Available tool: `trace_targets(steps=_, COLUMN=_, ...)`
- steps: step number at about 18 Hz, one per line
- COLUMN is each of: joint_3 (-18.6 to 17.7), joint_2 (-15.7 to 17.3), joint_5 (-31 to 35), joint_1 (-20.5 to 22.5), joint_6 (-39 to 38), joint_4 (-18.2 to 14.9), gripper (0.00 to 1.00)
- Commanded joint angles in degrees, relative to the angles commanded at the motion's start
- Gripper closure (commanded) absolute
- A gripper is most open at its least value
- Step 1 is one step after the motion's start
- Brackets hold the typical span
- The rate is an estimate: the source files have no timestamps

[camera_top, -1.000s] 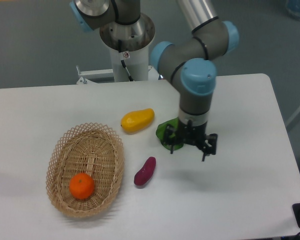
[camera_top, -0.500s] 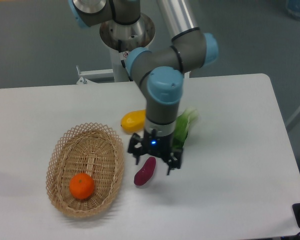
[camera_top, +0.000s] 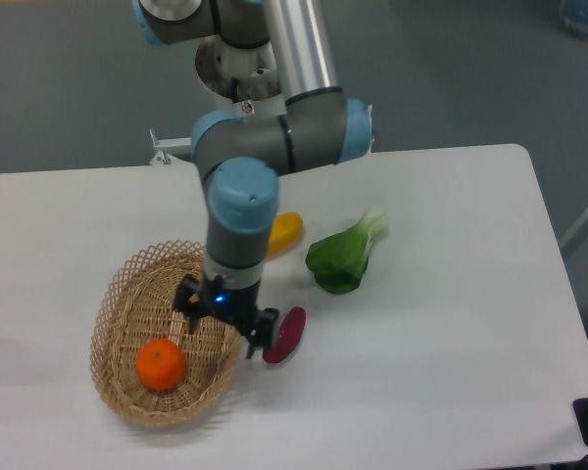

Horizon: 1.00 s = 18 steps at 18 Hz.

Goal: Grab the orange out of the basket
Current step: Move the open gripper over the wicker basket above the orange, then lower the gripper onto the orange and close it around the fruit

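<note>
Orange (camera_top: 161, 363): in basket (camera_top: 127, 290), lower-left of gripper (camera_top: 225, 322). Gripper over basket's right rim, fingers spread, holding nothing.

A lab: pedestal-mounted arm (camera_top: 274, 147), white table (camera_top: 451, 294), grey floor.

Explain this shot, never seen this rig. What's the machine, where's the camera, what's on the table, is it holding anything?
It is one jointed robot arm ending in a two-finger gripper. A single fixed camera looks down at the white table from the front. On it sits a wicker basket with an orange inside. Beside the basket lie a purple vegetable, a leafy green and a yellow fruit, partly hidden by the arm. The gripper hangs over the basket's right rim, open and holding nothing.
</note>
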Motion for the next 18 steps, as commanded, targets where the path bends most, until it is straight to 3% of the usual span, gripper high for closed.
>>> trace_targets(steps=5, joint_3=0.27, joint_2=-2.20, joint_5=0.09, joint_1=-3.61, joint_6=-2.20, joint_4=-0.09, gripper=0.00)
trace_targets(steps=15, joint_3=2.90, joint_2=-6.24, joint_5=0.88, joint_1=-4.58, joint_6=-5.01, joint_4=0.70, gripper=0.00)
trace_targets(steps=18, joint_3=2.99, joint_2=-7.64, joint_5=4.46, joint_1=-6.85, joint_6=-6.94, joint_4=0.79, gripper=0.00)
